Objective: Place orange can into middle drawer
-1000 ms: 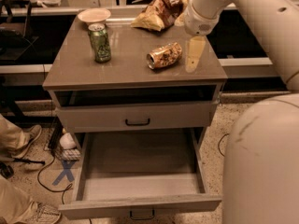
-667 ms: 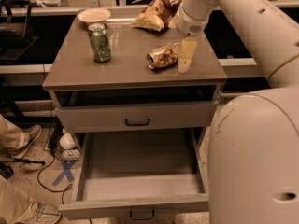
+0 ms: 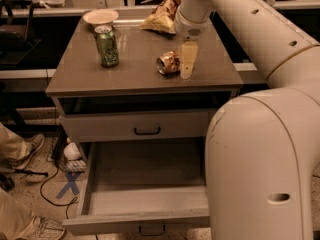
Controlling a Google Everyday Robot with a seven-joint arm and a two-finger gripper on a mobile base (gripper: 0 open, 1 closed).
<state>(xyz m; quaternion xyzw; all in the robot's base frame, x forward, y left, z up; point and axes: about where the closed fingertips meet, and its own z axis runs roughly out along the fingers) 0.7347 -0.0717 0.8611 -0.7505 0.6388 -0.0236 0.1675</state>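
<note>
The orange can (image 3: 167, 63) lies on its side on the cabinet top (image 3: 135, 69), right of centre, silvery end facing left. My gripper (image 3: 186, 63) hangs down from the pale arm and is right at the can's right end, covering part of it. Whether it touches the can, I cannot tell. The middle drawer (image 3: 142, 171) is pulled wide open below, its pale floor bare. My arm's bulky body (image 3: 260, 164) hides the drawer's right side.
A taller green can (image 3: 107, 46) stands at the top's left. A pale bowl (image 3: 100, 17) and a crumpled snack bag (image 3: 162, 16) sit at the back. The higher drawer front with a black handle (image 3: 147, 130) is shut. A person's shoes (image 3: 27, 149) are at the left.
My gripper has moved left, from beside the can to right against its right end. My arm's body now fills more of the right side. The can has stayed put.
</note>
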